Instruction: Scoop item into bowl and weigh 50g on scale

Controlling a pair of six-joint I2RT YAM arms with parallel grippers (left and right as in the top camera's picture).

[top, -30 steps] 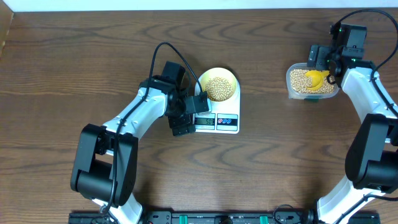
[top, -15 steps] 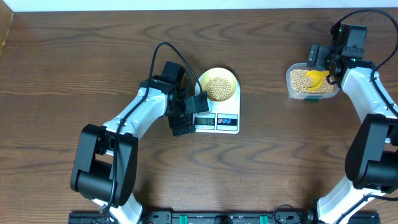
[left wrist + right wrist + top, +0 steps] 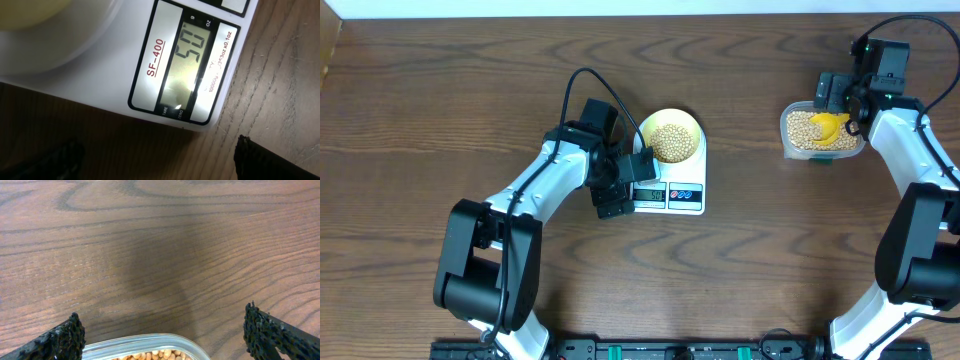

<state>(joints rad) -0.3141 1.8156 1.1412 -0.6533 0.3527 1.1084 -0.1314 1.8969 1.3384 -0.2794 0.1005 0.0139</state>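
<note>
Stage: late, by my reading. The filling looks done and the reading looks on target. What is left, if anything, is confirming the figure and pulling the arms clear.
Scale (image 3: 684, 197): white, flat on the table, front panel towards the robot.
Tub (image 3: 786, 131): clear plastic, well to the right of the scale, with plenty of beans left in it.
Bowl (image 3: 691, 121): pale yellow, sitting on the back of the scale platform.
Scoop (image 3: 830, 125): yellow, lying in the tub on the beans. Neither arm holds it.
Left gripper (image 3: 157, 150): jaws wide apart and empty, just beside the scale's left front corner, wrist camera aimed at the display.
Right gripper (image 3: 162, 320): jaws wide apart and empty, over the far rim of the tub, with bare wood ahead of it.
Display (image 3: 187, 70): lit, and the digits look like 50. Glare covers its lower part.
Item (image 3: 670, 142): tan beans heaped in the middle of the bowl. No strays show on the wood.
Surface: table (image 3: 440, 100) is dark brown with strong wood grain, matte, and bare apart from the above.
Room: only a pale strip past the table's far edge shows. Nothing more can be made out.
</note>
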